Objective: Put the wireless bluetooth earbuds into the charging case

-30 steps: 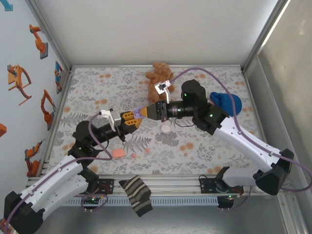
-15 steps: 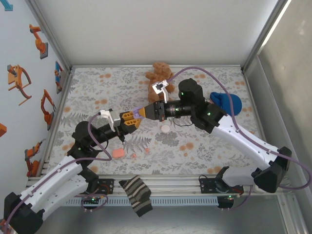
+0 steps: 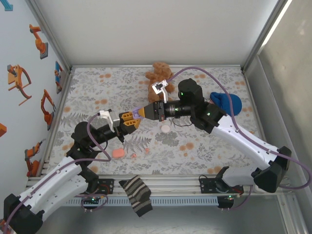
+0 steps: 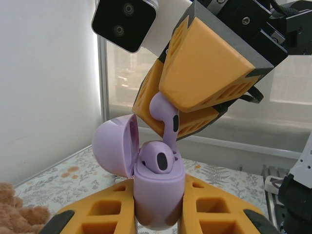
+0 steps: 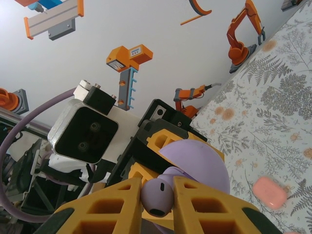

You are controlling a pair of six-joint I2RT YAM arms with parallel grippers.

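- The earbud (image 4: 165, 122), light, smooth and likely slippery, hangs stem-down at the open charging case (image 4: 158, 192), above the bench (image 3: 204, 97) middle.
- The right claw (image 5: 157, 195) pinches its bulb, the best hold, leaving the stem free.
- The left claw (image 4: 158, 217) clamps the case body.

Tight squeeze mid-table: left pincer (image 3: 127, 120) and right pincer (image 3: 141, 113) are nose to nose, no gap between them. At the lilac charging case (image 4: 158, 192), the open lid (image 4: 114, 146) walls off 9 o'clock, one seated earbud (image 4: 158, 158) fills a socket, and the held earbud (image 4: 165, 119) hangs right at the mouth; 3 o'clock is open. On the table (image 3: 92, 92), there's wide bare room at 10 o'clock. Teddy bear (image 3: 157, 74) blocks 1 o'clock, white disc (image 3: 166, 128) sits at 4, pink case (image 3: 117, 153) and reddish bits (image 3: 132, 155) at 6 to 7, blue cap (image 3: 228, 102) at 3.
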